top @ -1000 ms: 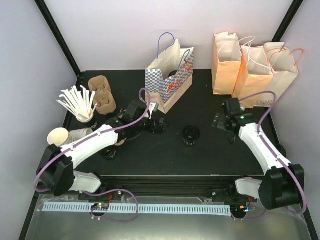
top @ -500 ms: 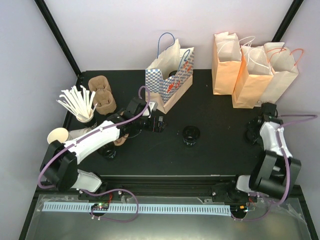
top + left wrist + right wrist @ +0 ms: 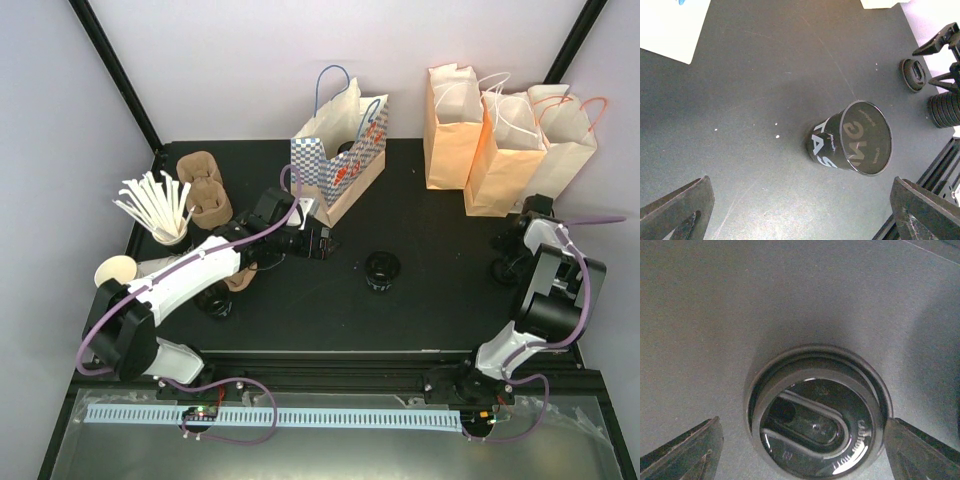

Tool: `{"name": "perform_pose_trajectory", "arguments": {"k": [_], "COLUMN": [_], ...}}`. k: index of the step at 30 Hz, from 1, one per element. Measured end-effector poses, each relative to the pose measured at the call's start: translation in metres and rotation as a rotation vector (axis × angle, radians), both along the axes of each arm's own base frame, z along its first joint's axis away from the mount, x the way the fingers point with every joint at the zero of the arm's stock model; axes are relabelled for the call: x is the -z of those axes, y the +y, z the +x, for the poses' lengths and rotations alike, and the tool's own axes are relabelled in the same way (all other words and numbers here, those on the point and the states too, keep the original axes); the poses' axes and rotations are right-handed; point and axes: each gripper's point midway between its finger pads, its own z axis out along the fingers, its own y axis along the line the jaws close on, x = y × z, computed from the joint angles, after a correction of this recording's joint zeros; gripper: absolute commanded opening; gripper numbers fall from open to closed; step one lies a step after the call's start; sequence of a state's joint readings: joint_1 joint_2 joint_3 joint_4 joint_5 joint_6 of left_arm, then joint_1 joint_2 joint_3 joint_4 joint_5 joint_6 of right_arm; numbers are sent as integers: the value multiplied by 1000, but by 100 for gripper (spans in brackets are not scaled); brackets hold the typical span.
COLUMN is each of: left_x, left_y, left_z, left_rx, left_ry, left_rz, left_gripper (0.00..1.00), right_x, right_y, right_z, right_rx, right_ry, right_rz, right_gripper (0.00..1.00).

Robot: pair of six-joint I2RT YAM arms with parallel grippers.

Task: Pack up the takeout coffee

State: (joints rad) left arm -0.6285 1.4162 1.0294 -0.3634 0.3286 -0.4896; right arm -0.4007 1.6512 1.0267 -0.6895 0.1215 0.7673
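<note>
The takeout coffee cup (image 3: pixel 382 268) is small and black with white lettering, and it stands upright in the middle of the table. The left wrist view shows the cup (image 3: pixel 852 140) from above, ahead of my left gripper (image 3: pixel 802 200), which is open and empty. In the top view the left gripper (image 3: pixel 316 243) hovers left of the cup, beside the checkered bag. A round black lid (image 3: pixel 815 412) lies flat on the table. My right gripper (image 3: pixel 802 440) is open and straddles it, one finger on each side. In the top view the right gripper (image 3: pixel 508 258) is at the table's right edge.
A blue-and-white checkered paper bag (image 3: pixel 340 150) stands open at the back centre. Three orange paper bags (image 3: pixel 500 130) stand at the back right. Brown pulp carriers (image 3: pixel 205 190), a cup of white sticks (image 3: pixel 160 205) and cream cups (image 3: pixel 135 270) crowd the left. A stack of black lids (image 3: pixel 942 107) sits at the right edge.
My right arm has swung from mid-table out to the right edge and folded down over the lid. My left gripper has hardly moved. The cup has not moved.
</note>
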Motion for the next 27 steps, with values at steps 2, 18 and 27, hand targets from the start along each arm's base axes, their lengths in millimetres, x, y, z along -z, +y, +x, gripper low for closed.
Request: {"name": "perform_pose_trajectory", "arguments": {"k": [2, 18, 27], "left_x": [-2, 8, 10], "left_y": [0, 3, 4], "left_z": [1, 2, 3], "left_rx": [-1, -1, -1], "left_ry": [-3, 6, 5], "left_rz": [1, 42, 52], "left_gripper": [99, 99, 99], "right_x": [6, 12, 17], "right_y": [0, -6, -3], "right_z": [2, -2, -9], "right_rx": [3, 56, 77], "right_ry": [14, 53, 74], "right_rz": [10, -2, 13], "right_gripper": [83, 91, 88]}}
